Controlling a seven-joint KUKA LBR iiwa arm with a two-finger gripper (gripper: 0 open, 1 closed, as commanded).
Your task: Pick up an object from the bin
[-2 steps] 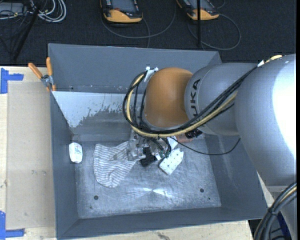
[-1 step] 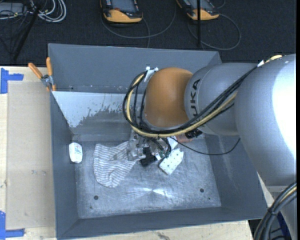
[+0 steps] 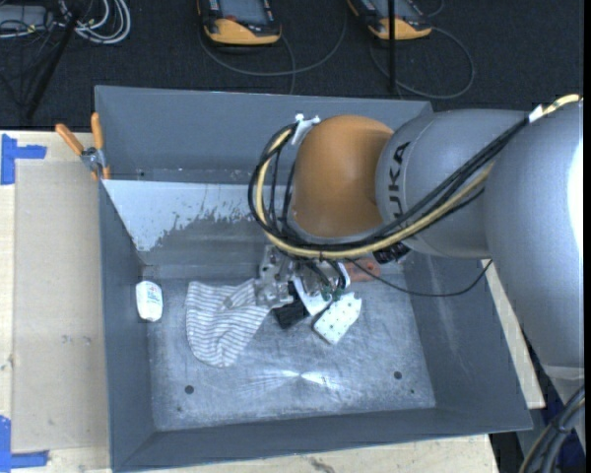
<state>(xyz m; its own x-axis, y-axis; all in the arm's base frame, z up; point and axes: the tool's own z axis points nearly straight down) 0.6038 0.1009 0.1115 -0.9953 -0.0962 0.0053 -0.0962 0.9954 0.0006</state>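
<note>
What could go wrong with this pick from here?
1. The gripper sits where the striped cloth, a black piece and a white block crowd together; it might catch two things or none.
2. The striped cloth looks limp and could slip out or drag its neighbours when lifted.

black letters reading "kuka", partly hidden by cables, stand on the grey arm [image 3: 453, 185].

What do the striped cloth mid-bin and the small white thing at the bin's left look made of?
Striped cloth: soft matte fabric, knit or woven; it lies crumpled in folds. Small white thing: probably smooth hard plastic, judging by its rounded, even outline; too small to confirm.
</note>
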